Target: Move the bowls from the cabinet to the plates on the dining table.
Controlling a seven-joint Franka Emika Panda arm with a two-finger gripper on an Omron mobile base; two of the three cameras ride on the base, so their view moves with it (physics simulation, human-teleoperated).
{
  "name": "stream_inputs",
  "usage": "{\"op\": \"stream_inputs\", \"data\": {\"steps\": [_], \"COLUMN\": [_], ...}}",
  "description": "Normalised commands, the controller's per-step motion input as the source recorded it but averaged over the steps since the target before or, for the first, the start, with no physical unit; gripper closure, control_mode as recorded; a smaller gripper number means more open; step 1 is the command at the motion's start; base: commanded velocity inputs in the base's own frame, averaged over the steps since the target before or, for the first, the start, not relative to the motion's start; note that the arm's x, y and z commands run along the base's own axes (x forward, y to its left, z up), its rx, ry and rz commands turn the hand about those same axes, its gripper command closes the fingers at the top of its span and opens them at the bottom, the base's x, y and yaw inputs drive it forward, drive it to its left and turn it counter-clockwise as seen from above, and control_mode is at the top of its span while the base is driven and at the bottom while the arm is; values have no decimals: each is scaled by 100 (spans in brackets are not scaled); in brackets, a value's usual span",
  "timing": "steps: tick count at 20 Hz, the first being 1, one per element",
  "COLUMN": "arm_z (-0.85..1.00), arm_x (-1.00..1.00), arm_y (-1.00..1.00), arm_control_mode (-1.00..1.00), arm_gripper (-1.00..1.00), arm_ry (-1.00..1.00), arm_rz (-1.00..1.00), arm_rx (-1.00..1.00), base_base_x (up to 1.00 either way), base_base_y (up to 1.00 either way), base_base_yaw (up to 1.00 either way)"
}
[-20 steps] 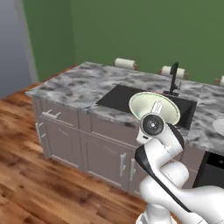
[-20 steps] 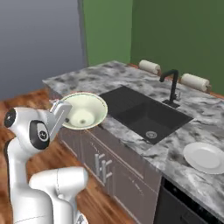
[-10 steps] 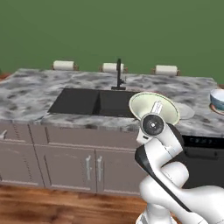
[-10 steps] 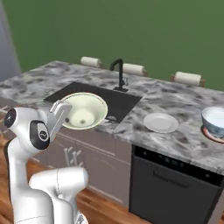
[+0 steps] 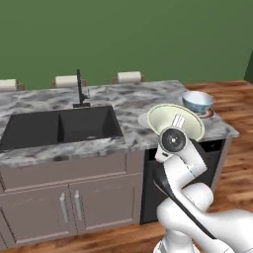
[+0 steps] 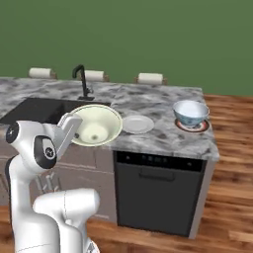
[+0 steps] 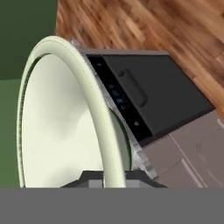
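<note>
Cream-green bowl [image 6: 96, 125] is carried clamped by its rim in the gripper [image 6: 69, 127], jaws narrow on the rim, bowl held off the marble top and on the sink side of the white plate [image 6: 138, 124]; rim pinch is seen edge-on in the hand view [image 7: 107, 144]. White plate lies bare on the marble dining table [image 6: 163, 136], above the dark dishwasher front [image 6: 158, 192]; just beyond the plate, away from the sink [image 5: 59, 126], the white-blue bowl [image 6: 190, 112] is already seated on the reddish-brown plate [image 6: 191, 126]. Judged step: carry and set-down onto the white plate; bowl is best levelled first, centred over the plate, lowered gently, released only once seated; a thin rim grip may slip if swung.
</note>
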Motion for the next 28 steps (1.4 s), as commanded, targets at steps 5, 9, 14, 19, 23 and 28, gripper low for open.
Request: {"op": "stream_inputs", "data": {"steps": [5, 9, 14, 19, 23, 28], "arm_z": [0, 0, 0, 0, 0, 0], "arm_x": [0, 0, 0, 0, 0, 0], "arm_y": [0, 0, 0, 0, 0, 0], "arm_control_mode": [100, 100, 100, 100, 100, 100], "arm_gripper": [100, 100, 100, 100, 100, 100], "arm_ry": [0, 0, 0, 0, 0, 0], "arm_rz": [0, 0, 0, 0, 0, 0], "arm_rx": [0, 0, 0, 0, 0, 0], "base_base_x": [53, 54, 35, 0, -1, 17], "base_base_y": [-10, -8, -7, -7, -21, -29], "base_base_yaw": [-40, -34, -24, -14, -12, -15]}}
